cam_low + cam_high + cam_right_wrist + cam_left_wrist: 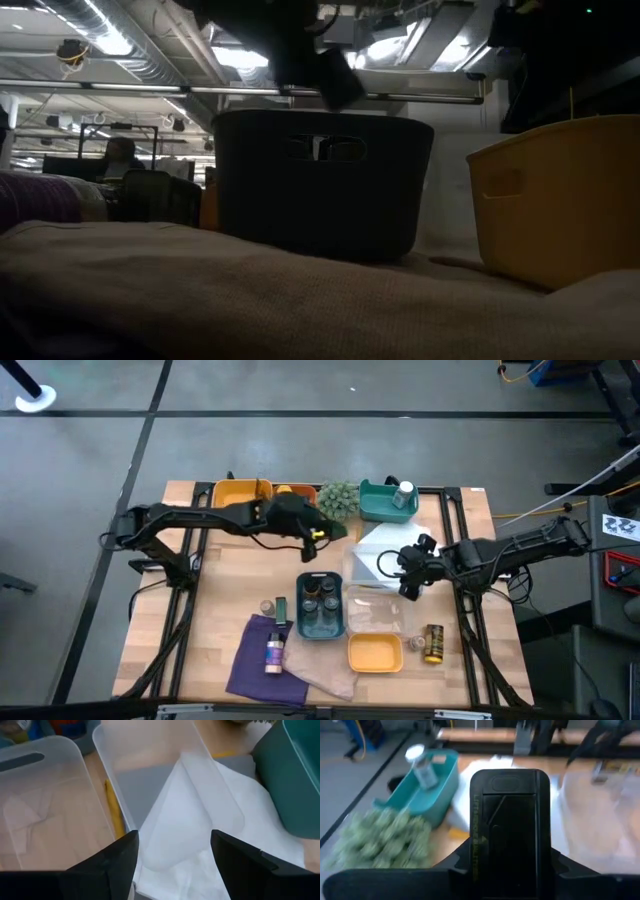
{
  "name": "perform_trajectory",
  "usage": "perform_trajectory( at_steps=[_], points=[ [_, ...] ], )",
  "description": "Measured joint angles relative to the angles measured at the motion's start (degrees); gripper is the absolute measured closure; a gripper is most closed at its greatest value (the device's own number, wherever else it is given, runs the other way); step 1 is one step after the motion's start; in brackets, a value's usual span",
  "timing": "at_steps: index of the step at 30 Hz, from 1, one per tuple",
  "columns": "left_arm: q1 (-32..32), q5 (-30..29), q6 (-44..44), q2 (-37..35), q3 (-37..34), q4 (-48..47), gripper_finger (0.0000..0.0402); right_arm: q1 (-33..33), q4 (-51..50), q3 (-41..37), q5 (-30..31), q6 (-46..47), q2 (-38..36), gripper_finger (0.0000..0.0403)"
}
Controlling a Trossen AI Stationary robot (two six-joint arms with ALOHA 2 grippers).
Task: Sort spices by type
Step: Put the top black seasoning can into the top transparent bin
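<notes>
Spices: small rigid dark rectangular object point(509, 832) is clamped in left gripper point(318, 536) jaws above the wooden worktop point(225, 585) (light, smooth-sided; grip mid-body). Right gripper point(172, 851) jaws open, empty.

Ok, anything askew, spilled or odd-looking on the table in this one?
Nothing spilled. One yellow-labelled spice bottle lies on its side on the wood beside the yellow tray, and another jar lies flat on the purple cloth. The left gripper grips a dark rectangular container; the right gripper hovers open over the clear tray.
</notes>
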Motion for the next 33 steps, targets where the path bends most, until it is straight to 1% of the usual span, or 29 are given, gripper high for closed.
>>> perform_trajectory(
  at_steps=[5,8,13,16,19,25,30,33],
  points=[
    [-1.9,0.9,-0.9,4.9,0.0,10.5,0.0297,0.0,2.7,-0.1,0.1,-1.6,0.0,0.0155],
    [-2.5,1.9,-2.1,9.3,2.7,11.0,0.0296,0.0,3.9,-0.1,0.1,-3.5,0.0,0.0155],
    [-3.5,2.7,-2.5,18.1,10.7,8.4,0.0297,0.0,4.5,-0.1,0.1,-5.3,0.0,0.0155],
    [-3.7,2.7,-1.5,22.4,16.3,1.3,0.0296,0.0,3.8,0.1,-0.5,-5.4,-0.1,0.0155],
    [-3.8,2.7,-0.7,25.9,20.0,-4.5,0.0293,0.0,1.6,1.6,-2.5,-5.3,-0.1,0.0155],
    [-3.6,2.7,-0.2,29.8,22.2,-6.0,0.0297,0.0,0.0,5.3,-6.5,-5.2,-0.1,0.0155],
    [-3.3,2.7,-0.3,30.6,22.2,-7.0,0.0288,0.0,0.9,7.0,-10.3,-5.2,-0.1,0.0155],
    [-3.2,2.4,-0.2,30.6,22.2,-7.2,0.0292,0.0,1.2,7.0,-11.1,-5.2,-0.1,0.0155]
  ],
)
